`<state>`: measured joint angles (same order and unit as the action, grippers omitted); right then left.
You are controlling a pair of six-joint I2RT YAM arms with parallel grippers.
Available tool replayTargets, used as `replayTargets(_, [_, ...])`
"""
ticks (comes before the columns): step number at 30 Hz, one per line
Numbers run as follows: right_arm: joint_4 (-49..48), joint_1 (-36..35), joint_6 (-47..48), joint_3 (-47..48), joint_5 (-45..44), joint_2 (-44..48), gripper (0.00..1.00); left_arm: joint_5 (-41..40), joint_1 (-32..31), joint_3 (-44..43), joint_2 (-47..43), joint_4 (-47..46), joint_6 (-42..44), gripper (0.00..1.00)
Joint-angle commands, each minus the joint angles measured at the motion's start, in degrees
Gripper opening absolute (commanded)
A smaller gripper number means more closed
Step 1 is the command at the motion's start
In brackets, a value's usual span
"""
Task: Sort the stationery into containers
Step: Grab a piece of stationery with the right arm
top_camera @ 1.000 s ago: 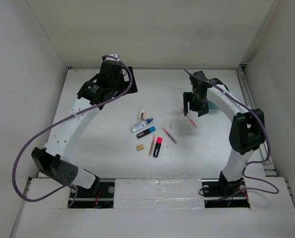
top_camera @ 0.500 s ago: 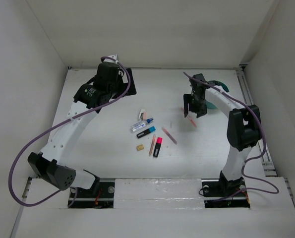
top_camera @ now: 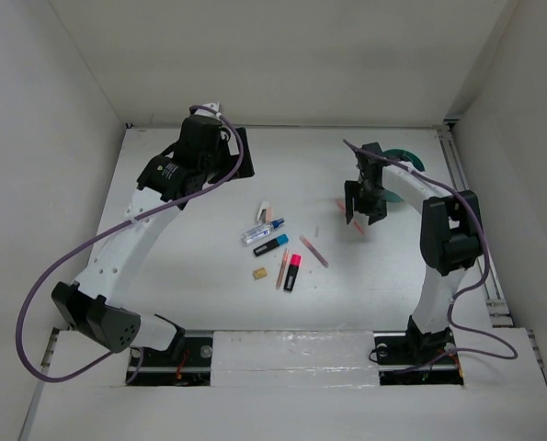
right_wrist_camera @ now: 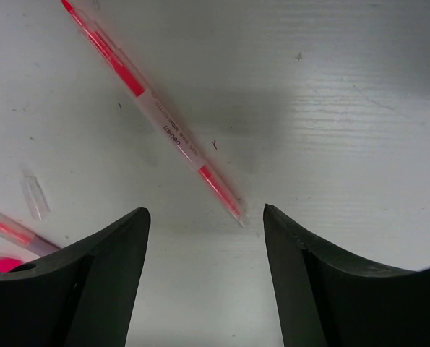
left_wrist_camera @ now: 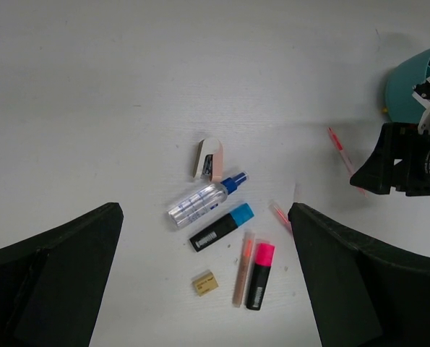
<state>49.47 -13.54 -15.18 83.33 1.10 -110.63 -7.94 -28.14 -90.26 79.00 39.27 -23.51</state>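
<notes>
**Pick-up pending:** we line up on the thin, translucent pink plastic pen (right_wrist_camera: 157,112), which lies flat and slantwise on the matt white desk (right_wrist_camera: 345,87).

The right tool (right_wrist_camera: 204,242) hovers above with its black fingers spread around the pen's end, pinching nothing. Next, we judge, it must centre on the slim, slippery barrel, drop, close, then carry it to the round teal plastic cup (top_camera: 404,158) nearby. The left tool (left_wrist_camera: 204,217) hangs wide apart over a clear blue-capped bottle (left_wrist_camera: 200,204), boxy black highlighters (left_wrist_camera: 222,228) and a tan block (left_wrist_camera: 205,283).
</notes>
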Motion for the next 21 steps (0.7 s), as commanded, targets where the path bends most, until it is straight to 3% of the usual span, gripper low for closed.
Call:
replayTargets(1, [-1.2,-1.1,0.5,-1.0,-0.1,0.0,0.70,1.0,-0.2,0.9,-1.6,-1.0,0.9,1.00])
replayTargets(21, [-1.2,-3.8,0.5,0.9,-5.7,-5.4,0.66,3.1,-0.2,3.8,-3.7,-2.2,2.0,1.00])
